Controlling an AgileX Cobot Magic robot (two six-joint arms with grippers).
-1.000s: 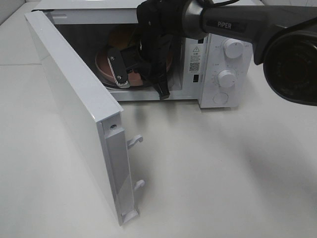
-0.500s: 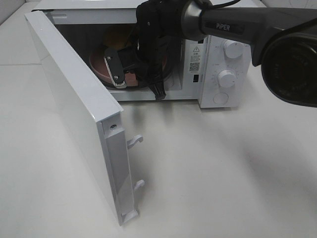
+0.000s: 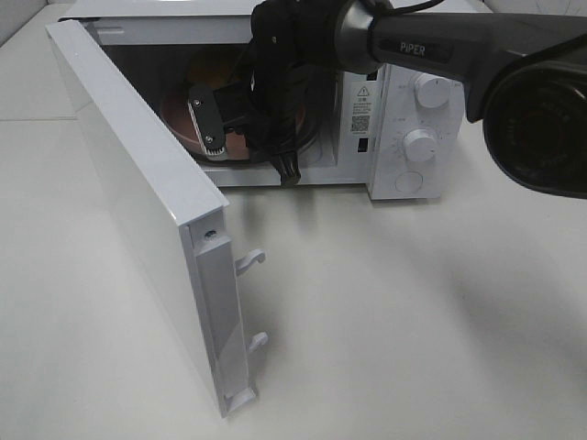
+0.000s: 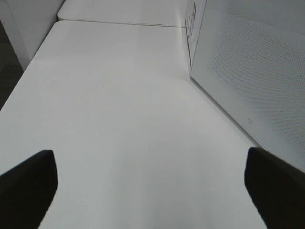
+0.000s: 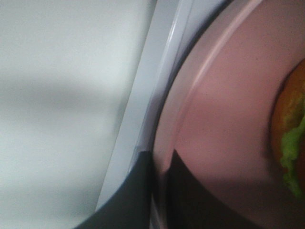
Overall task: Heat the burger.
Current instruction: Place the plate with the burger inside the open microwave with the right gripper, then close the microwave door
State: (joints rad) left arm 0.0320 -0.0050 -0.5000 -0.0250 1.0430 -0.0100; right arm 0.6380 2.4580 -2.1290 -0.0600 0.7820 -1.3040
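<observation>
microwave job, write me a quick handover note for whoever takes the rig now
Right gripper: shut on the rim of the pink plate, inside the microwave.
Left gripper: open, empty, over the table beside the microwave.
Burger sits on the plate; door stands wide open.
Done: plate is in the cavity.
Left: release, withdraw, shut the door, set the dials.
</observation>
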